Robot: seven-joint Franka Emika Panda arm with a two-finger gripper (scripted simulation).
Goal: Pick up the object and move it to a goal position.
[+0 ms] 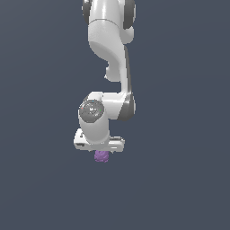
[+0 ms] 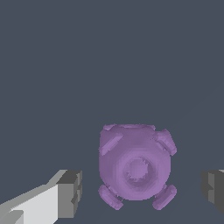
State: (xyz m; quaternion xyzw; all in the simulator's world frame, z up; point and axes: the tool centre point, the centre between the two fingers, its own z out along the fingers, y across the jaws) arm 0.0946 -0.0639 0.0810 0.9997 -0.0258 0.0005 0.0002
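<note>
— One arm hangs down the middle of the exterior view, white with dark joints. Where is the object?

— The purple object shows just under the arm's hand, peeking out below its white body. From that view the fingers themselves are hidden, so contact cannot be judged there.

— And from the wrist view?

— The object sits between the two fingers, a rounded, bumpy cube with a circular mark on its face and small lugs at its corners. The gripper is spread wide: one grey fingertip stands off to one side of the object and the other at the far edge of the picture, each with a clear gap to the purple surface.

— So nothing is gripped?

— Neither finger touches it. Around it lies only a flat dark grey-blue ground.
</note>
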